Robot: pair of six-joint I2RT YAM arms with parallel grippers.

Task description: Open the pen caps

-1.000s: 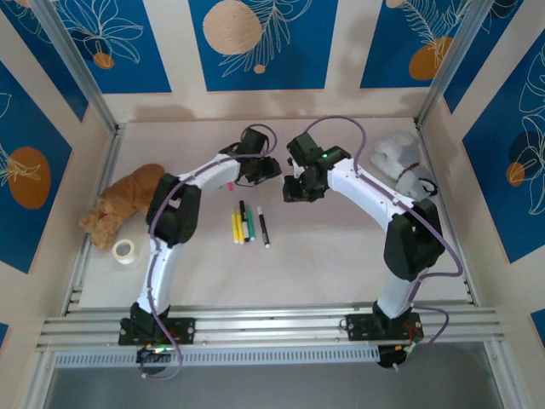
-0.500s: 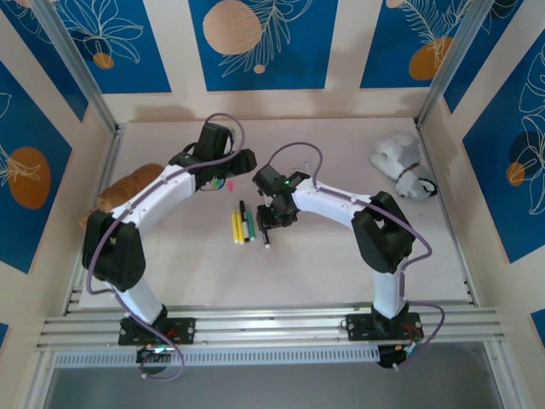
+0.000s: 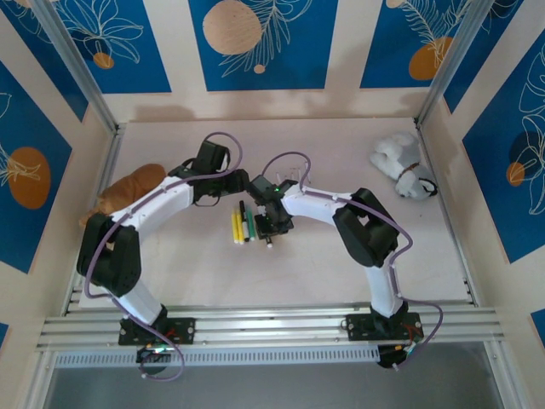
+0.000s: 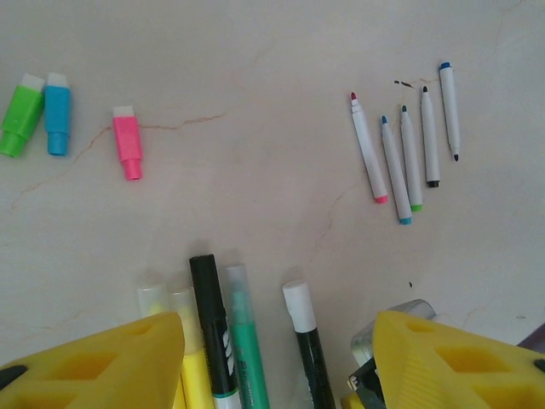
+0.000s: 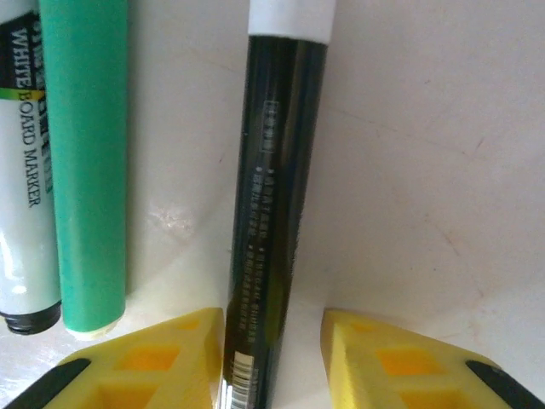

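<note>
Left wrist view: left gripper (image 4: 277,336) spread wide over ends of thick marker row (image 4: 243,341). Three stubby plastic pen caps, green (image 4: 20,116), blue (image 4: 58,113) and pink (image 4: 128,143), flat on pale table (image 4: 255,51), left of five slim uncapped white pens (image 4: 411,158), bare tabletop between. Right wrist view: right gripper (image 5: 272,328) parted, straddling black marker barrel (image 5: 272,196), narrow gap at right pad; green marker (image 5: 85,170) just beside left pad.

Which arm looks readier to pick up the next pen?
Right. The right gripper is low, with an open finger on each side of the black pen with the white end. The left gripper hangs open higher up, over the row of pens, lined up on none.
</note>
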